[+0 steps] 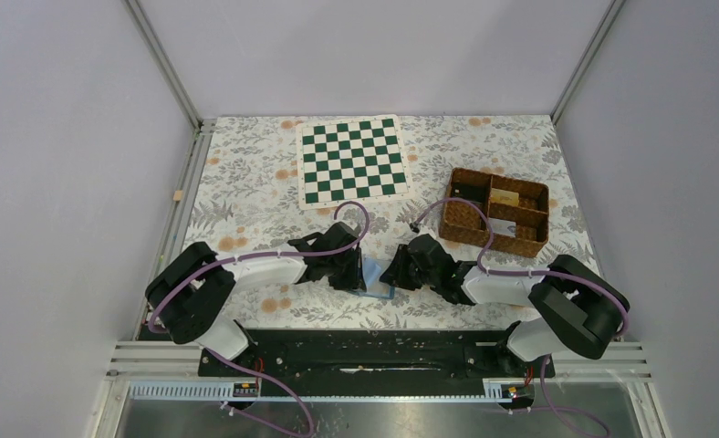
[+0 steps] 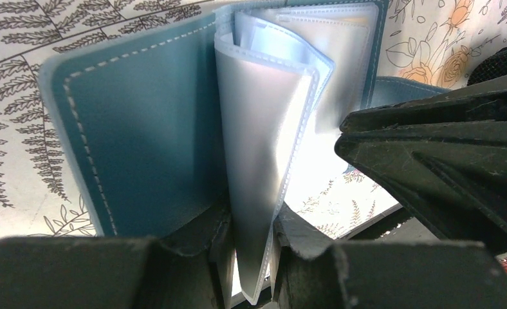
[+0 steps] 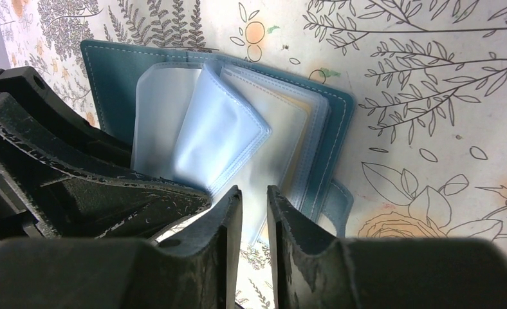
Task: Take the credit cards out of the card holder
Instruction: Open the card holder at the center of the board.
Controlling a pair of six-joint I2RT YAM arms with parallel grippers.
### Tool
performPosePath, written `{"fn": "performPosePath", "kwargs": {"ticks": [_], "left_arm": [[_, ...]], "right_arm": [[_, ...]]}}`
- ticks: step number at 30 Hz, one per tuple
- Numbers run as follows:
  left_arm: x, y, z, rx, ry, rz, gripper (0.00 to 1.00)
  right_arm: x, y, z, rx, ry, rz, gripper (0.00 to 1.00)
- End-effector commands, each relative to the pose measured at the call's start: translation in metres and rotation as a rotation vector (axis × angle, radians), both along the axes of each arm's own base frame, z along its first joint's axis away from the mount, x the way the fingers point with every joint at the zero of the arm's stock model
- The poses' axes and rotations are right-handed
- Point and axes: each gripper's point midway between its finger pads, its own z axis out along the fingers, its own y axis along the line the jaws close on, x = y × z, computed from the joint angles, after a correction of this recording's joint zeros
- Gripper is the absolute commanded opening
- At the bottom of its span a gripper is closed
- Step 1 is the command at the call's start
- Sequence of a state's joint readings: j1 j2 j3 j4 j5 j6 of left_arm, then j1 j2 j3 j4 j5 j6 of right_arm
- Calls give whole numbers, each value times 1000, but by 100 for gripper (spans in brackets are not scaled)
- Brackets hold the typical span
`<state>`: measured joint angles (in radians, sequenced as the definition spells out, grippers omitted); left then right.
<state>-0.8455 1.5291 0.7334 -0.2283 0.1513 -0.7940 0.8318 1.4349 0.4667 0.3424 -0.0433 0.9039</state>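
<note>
Surface: I see a floral cloth [image 1: 246,210] over the table, with plain pale walls [image 1: 64,137] on three sides. A chessboard [image 1: 351,160] lies far centre. A basket [image 1: 470,233] sits right of it, well apart.

The holder [image 3: 109,71] lies open on the cloth at near centre, between the two wrists. The left gripper [image 2: 251,254] is clamped on one clear sleeve [image 2: 257,161], which stands up from the spine. The right gripper [image 3: 254,206] hangs just over the holder's right side, its jaws a little apart with nothing between them.

Hard to make out: from above, both wrists cover most of the holder. The cards [image 3: 294,138] show only as a faint tan tint through the sleeves, so I cannot count them. A tan piece [image 1: 506,197] in the basket is too small to identify.
</note>
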Motion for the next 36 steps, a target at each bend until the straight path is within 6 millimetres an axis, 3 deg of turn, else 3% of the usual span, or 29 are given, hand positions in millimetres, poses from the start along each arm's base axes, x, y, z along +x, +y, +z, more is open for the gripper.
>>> {"fn": "performPosePath", "kwargs": {"ticks": [1,15,27,36], "left_arm": [[-2,4,1,-5,-6,-5,22],[0,3,2,-6,-11,-8,22],[1,2,2,-11,-11,-14,22],[1,0,5,-20,-22,-28,22]], "right_arm": [[9,-7,4,-24,-28,-48,29],[14,-10,1,-52,-29,-70,32],[5,11,-6,45,52,-40,37],[3,31,12,207,57,-17,41]]}}
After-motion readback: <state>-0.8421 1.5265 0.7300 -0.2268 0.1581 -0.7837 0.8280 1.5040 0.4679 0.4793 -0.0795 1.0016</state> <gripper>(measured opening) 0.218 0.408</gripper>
